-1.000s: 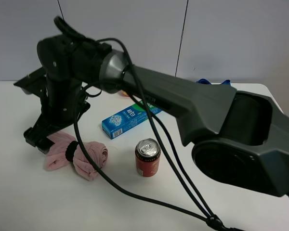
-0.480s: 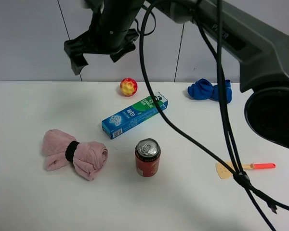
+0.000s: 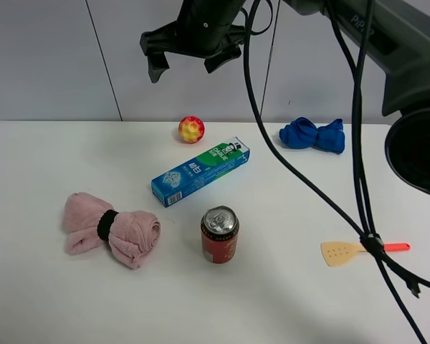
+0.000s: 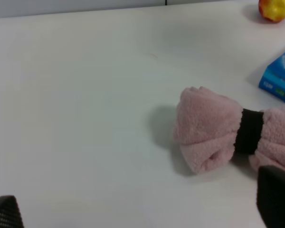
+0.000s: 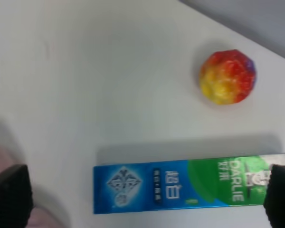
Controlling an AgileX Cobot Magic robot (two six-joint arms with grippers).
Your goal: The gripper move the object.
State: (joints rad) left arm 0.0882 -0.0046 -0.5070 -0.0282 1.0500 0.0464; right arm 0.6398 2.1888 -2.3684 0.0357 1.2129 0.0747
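The dusty-pink rolled towel (image 3: 111,231) with a black band lies on the white table (image 3: 43,158) at the front left, nothing touching it. It also shows in the left wrist view (image 4: 213,130). My right gripper (image 3: 188,61), a black hand on a thick dark grey arm, hangs open and empty high above the table's back, far from the towel. In the right wrist view it (image 5: 145,197) is spread wide above the toothpaste box. My left gripper (image 4: 137,209) is open, its black fingertips (image 4: 275,202) high above the table; it is out of the exterior view.
A blue-green toothpaste box (image 3: 201,172) lies mid-table, a red can (image 3: 219,235) stands in front of it. A red-yellow ball (image 3: 191,129) and a blue bunched cloth (image 3: 312,135) sit at the back. A small spatula (image 3: 358,250) lies front right. Black cables (image 3: 358,215) hang across the right side.
The right gripper has risen from just above the towel to high over the table's back and swung right. The towel has stayed where it was.
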